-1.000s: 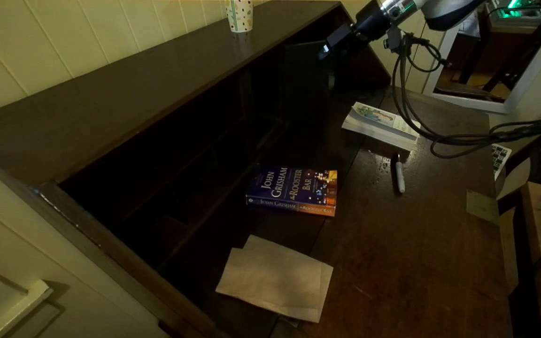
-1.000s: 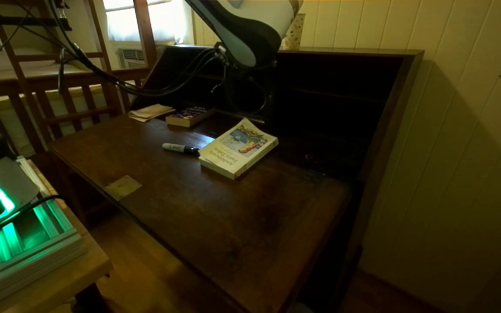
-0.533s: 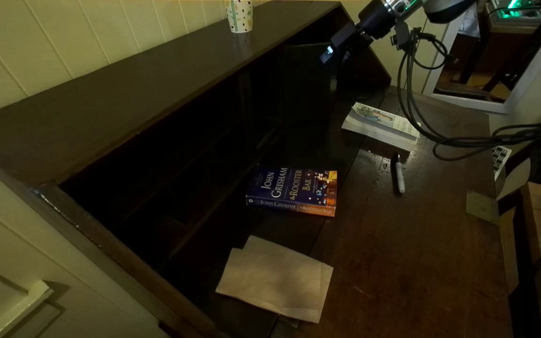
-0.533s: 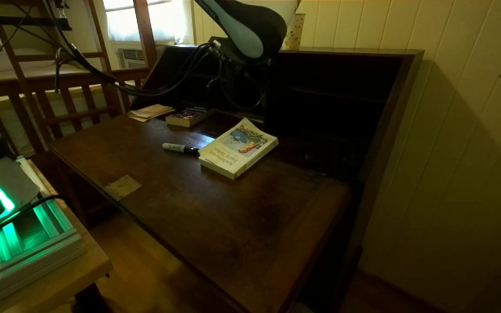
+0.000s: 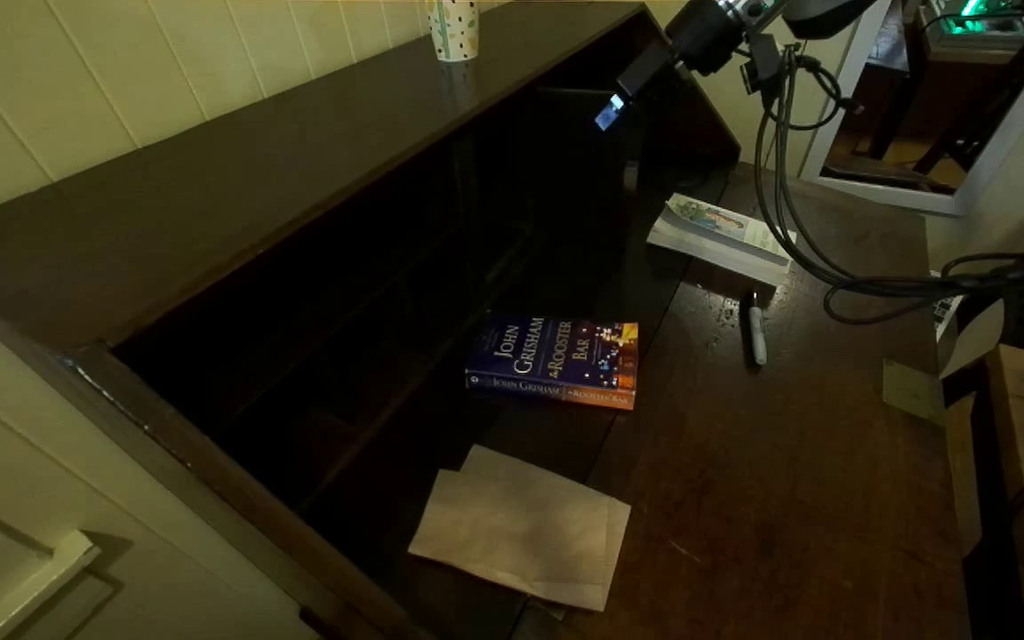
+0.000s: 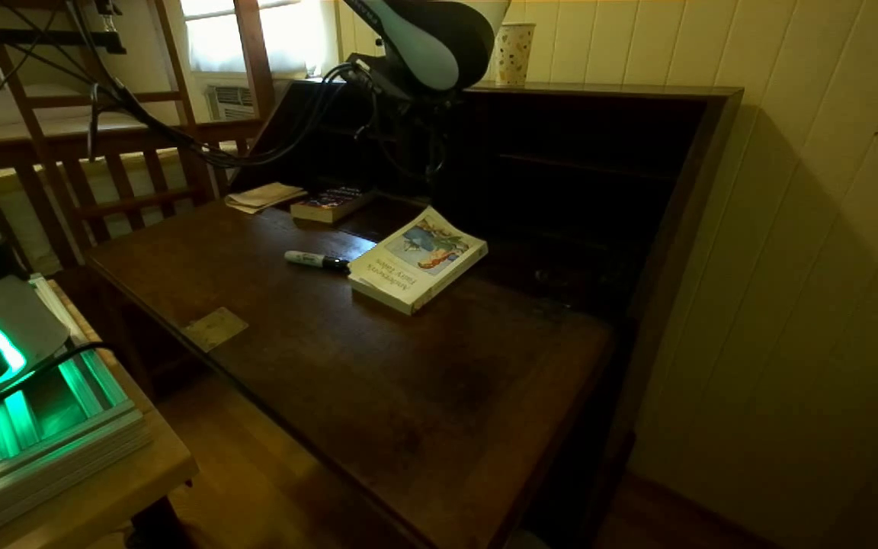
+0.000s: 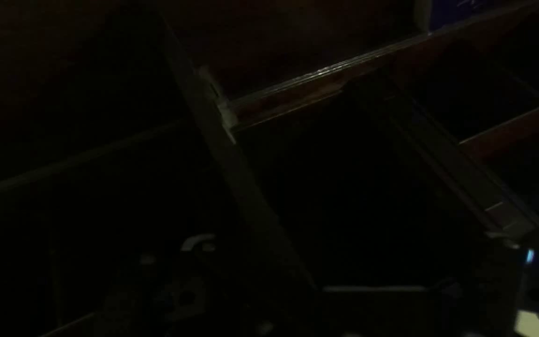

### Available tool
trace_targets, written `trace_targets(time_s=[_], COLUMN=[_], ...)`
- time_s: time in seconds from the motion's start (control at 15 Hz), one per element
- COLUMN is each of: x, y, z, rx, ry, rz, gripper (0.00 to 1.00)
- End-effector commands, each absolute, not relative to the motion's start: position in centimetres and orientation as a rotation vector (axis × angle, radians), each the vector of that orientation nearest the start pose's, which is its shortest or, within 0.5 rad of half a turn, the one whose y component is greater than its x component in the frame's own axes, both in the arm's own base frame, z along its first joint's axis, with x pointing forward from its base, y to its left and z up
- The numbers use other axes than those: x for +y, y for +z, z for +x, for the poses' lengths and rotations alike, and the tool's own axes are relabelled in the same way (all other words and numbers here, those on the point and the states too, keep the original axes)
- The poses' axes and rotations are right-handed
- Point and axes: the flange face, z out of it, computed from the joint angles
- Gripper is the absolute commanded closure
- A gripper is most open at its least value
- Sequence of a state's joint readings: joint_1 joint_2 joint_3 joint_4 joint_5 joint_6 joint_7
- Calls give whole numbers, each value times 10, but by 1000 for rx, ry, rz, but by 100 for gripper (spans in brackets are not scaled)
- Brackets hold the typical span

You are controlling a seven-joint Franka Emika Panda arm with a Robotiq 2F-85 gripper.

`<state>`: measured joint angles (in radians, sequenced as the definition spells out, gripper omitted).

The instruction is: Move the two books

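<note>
The dark blue book [image 5: 556,360] with orange-yellow marks lies flat on the desk, cover up; it also shows as a blue book [image 6: 328,204] near the desk's far end. Apart from it lies the pale book [image 6: 420,259], flat, with a picture on its cover, in both exterior views [image 5: 725,233]. My gripper [image 5: 614,111] is in the air by the dark shelf compartments, away from both books. The wrist view is very dark, but the fingers stand wide apart at left and right with nothing visible between them. A corner of the blue book [image 7: 452,14] shows there at top right.
Folded pale paper [image 5: 525,529] lies beyond the blue book. A marker [image 6: 313,260] lies close to the pale book. The desk's hutch has dark compartments with dividers [image 7: 251,187] and a top ledge [image 5: 210,178] bearing a spotted cup [image 5: 454,31]. Cables [image 5: 779,204] hang from the arm.
The gripper has stayed about level and the arm with its cables has shifted leftward in the exterior view that shows the cup behind the arm, uncovering the cup. Both books lie unmoved.
</note>
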<state>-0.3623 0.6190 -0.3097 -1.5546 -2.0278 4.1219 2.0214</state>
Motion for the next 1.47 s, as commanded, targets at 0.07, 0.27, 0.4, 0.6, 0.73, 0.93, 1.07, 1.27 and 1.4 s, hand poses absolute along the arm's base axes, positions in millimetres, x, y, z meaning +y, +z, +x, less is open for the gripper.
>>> trace_targets(time_s=[0.07,0.27,0.4,0.6,0.73,0.93,1.07,1.27,1.4], x=[-196,-180,-172,-163,-156,-147,-140,-128,-121], y=[353,350,349,349,349,347,345,341,337], z=[546,552,555,558,560,565,568,572,574], rx=[114,92,76,40,16,-11,-21,-51,-75], ry=[-779,-764,-761,-761,-767,-787,-789,-796,-805], rz=[-2549,-2540,-2532,-2501,-2488,-2461,-2446,-2417,-2405], gripper=[0,0,0,0,0,0,0,0,0])
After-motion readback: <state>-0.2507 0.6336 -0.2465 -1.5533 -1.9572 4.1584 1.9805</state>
